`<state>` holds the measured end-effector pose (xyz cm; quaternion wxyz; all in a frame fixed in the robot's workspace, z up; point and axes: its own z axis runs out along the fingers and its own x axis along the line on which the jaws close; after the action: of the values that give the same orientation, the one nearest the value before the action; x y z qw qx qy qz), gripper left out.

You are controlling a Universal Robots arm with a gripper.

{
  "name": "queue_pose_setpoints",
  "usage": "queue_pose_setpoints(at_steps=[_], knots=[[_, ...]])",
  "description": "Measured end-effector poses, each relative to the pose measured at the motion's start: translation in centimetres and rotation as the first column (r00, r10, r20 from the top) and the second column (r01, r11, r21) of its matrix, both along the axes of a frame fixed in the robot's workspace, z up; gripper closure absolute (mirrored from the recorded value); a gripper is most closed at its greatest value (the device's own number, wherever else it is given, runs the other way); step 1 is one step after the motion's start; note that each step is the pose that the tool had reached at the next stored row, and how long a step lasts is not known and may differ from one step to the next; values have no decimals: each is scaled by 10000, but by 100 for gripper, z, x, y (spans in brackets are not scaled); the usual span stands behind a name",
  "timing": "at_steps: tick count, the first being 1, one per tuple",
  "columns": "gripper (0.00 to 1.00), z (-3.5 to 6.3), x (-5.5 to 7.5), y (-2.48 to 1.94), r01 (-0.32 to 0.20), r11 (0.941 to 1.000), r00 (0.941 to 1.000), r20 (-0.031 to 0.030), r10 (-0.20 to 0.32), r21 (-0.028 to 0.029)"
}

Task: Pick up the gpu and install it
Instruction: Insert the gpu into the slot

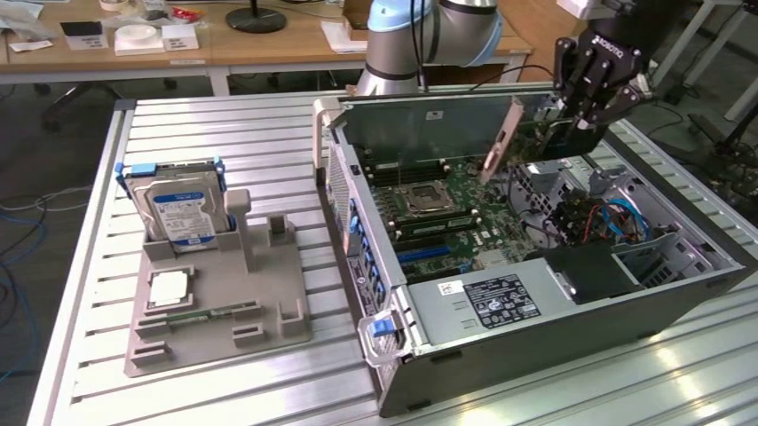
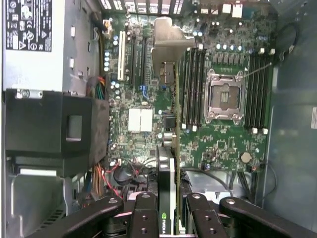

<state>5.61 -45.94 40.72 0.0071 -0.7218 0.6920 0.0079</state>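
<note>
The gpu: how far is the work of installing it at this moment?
Done: the gpu is picked up, clamped between the fingers. In hand: it hangs edge-on over the motherboard of the open case. Left: it is not yet seated; the expansion slots stand bare.

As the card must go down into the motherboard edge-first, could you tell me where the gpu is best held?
By its upper edge, from above, with the gripper pinching the two flat faces: the gpu hangs thin and upright, leaving its lower edge free.
</note>
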Motion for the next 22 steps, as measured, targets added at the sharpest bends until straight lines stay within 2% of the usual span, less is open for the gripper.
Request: queue_pose_setpoints(at_steps=[2, 7, 10, 22], knots=[[73, -3, -47, 3, 0, 10000, 10000, 28, 0, 1], [73, -13, -127, 6, 228, 9997, 9997, 37, -228, 2], [73, -13, -134, 7, 470, 9989, 9989, 36, -470, -1], [73, -23, -137, 7, 476, 9989, 9989, 41, -476, 0]])
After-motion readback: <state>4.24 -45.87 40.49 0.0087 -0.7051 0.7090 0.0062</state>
